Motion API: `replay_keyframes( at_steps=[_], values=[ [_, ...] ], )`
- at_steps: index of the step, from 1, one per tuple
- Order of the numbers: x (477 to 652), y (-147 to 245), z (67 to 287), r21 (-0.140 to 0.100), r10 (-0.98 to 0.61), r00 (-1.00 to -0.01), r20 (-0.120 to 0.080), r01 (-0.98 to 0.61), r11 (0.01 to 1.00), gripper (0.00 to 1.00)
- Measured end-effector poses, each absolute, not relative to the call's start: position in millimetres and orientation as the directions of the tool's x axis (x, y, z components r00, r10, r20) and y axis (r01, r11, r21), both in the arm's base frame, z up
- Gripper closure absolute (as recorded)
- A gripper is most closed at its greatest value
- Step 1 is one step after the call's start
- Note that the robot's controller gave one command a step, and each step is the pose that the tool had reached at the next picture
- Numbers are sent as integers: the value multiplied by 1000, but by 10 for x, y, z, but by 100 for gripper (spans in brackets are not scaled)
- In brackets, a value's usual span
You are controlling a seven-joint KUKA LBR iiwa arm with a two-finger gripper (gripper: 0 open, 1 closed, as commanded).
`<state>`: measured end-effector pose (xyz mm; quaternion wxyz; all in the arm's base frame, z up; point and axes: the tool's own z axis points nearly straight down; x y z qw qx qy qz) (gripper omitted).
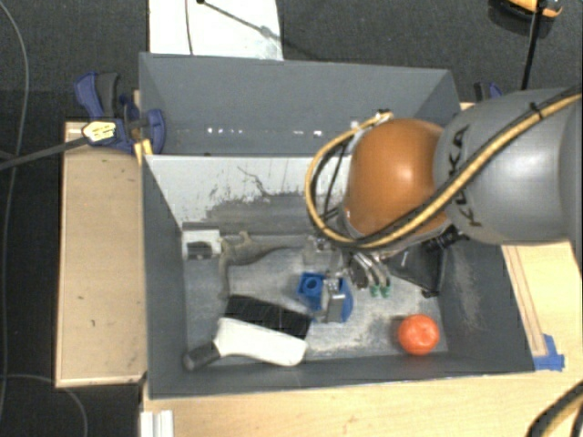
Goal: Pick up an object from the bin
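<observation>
Because the gripper (pixel 340 288) sits low just beside the blue block (pixel 311 288) at frame centre, its state cannot be told. An off-centre closure could shove the block toward the black-and-white brush (pixel 262 333), lower left.

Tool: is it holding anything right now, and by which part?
Cannot be told: the tool sits at a small blue block in the middle of the bin, but no grip shows.
</observation>
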<state>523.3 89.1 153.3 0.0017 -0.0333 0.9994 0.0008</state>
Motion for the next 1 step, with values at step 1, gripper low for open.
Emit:
replay_keyframes(
  at_steps=[1],
  values=[
    [5272, 787, 1262, 1, -229, -973, -1, -229, 973, 0]
  ],
)
